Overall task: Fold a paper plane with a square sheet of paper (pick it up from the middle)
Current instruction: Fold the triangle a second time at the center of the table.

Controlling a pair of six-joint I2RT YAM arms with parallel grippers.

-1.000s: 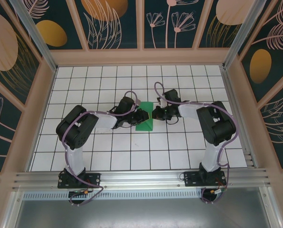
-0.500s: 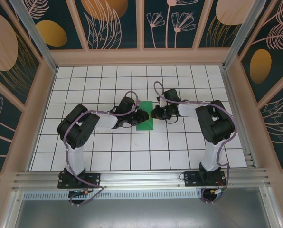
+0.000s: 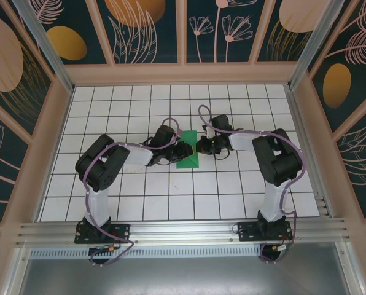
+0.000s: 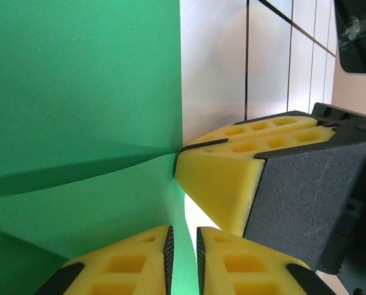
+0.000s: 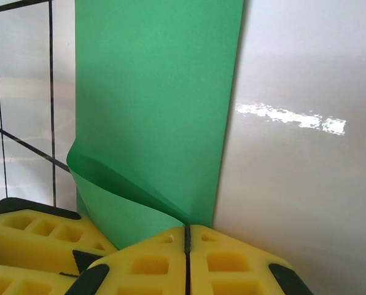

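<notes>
- Paper lay near the middle of the table. From above it was a narrow green strip with your two grippers meeting over it.
- Your left gripper came in at the strip's left side and your right gripper at its right side. Their tips sat just beside each other, about halfway along the strip.
- In the left wrist view, your left gripper's yellow pads stood almost together with only a thin slit between them.
- Green showed in that slit, but they were not pinching the paper.
- From those pads the paper spread up and to the left. A shadowed fold ran across it towards the spot where the grippers met.
- A yellow finger of your right gripper touched the paper's edge there, just above and to the right of the left pads.
- In the right wrist view, your right gripper's pads were pressed flat together, with only a dark seam between them.
- A curled flap of the paper ran down into the top of that seam, so this gripper was pinching the paper.
- Beyond the flap, the rest of the paper lay flat on the table, its straight right edge against the white surface.
- Your left gripper's yellow fingers sat at the lower left of that view, just beside the curled flap.
</notes>
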